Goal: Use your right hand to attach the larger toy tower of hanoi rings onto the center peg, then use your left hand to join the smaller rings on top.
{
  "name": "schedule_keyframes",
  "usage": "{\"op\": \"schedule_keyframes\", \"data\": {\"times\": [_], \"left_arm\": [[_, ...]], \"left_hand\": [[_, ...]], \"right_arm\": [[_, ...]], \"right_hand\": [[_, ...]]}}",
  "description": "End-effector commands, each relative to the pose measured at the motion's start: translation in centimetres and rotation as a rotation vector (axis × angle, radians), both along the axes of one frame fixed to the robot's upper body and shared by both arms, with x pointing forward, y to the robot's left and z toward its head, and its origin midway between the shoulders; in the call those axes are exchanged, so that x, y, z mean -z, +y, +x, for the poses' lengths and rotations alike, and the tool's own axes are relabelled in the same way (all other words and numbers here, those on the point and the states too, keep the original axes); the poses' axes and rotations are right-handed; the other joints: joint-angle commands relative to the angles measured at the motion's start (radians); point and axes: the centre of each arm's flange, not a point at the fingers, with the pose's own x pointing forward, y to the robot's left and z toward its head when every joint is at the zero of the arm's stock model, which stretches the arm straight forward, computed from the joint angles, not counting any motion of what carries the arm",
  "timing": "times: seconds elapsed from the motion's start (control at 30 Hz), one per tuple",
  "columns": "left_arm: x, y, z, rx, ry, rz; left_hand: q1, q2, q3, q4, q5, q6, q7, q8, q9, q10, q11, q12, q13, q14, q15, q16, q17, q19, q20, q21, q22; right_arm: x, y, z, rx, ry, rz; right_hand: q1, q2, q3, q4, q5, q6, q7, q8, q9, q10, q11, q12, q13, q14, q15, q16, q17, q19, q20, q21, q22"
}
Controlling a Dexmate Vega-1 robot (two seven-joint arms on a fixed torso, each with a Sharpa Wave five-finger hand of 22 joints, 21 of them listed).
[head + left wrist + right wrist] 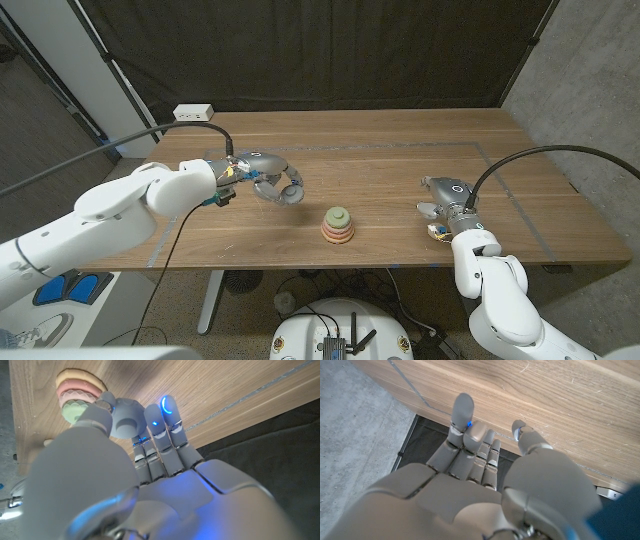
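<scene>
A small stack of toy rings [337, 226] stands near the table's front middle, green on top, pink below it, orange at the bottom. No peg tip shows above the green ring. My left hand [277, 186] hovers to the left of the stack, a short gap away, fingers curled around a small grey toy piece. In the left wrist view the ring stack [75, 394] sits just beyond my left hand [150, 455]. My right hand [445, 198] stays well right of the stack, holding nothing. Its fingers [465, 435] are partly curled above the table top.
The wooden table [400, 150] carries thin tape lines marking a rectangle. A white power strip [193, 112] sits at the back left edge. A dark curtain hangs behind the table.
</scene>
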Motion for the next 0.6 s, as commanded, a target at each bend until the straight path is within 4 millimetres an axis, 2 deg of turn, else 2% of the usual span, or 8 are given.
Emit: {"op": "schedule_keyframes", "data": {"times": [0.03,0.6], "left_arm": [[-0.3,-2.6,0.8,0.087,0.009,0.032],[-0.6,-5.3,1.6,0.153,0.022,0.087]], "left_hand": [[0.006,0.015,-0.005,-0.002,0.008,0.013,0.002,0.007,0.005,0.056,-0.048,-0.003,0.085,0.006,-0.082,0.001,0.005,0.003,-0.147,0.005,0.005],[-0.002,0.016,-0.011,0.003,0.007,0.015,0.002,0.004,0.007,0.061,-0.049,-0.008,0.086,0.009,-0.082,0.001,0.005,0.006,-0.145,0.005,0.005]], "right_arm": [[0.1,-0.3,0.0,0.006,-0.003,0.008],[0.0,-0.8,-0.4,0.016,-0.006,0.003]], "right_hand": [[0.002,0.001,0.008,-0.002,0.005,0.007,-0.002,0.002,0.003,0.011,-0.003,-0.003,0.004,0.0,-0.034,0.0,0.001,0.003,-0.057,0.004,0.003],[0.001,0.003,0.009,-0.002,0.006,0.006,-0.001,0.002,0.003,0.011,-0.002,-0.005,0.004,0.001,-0.034,0.001,0.002,0.003,-0.057,0.004,0.003]]}}
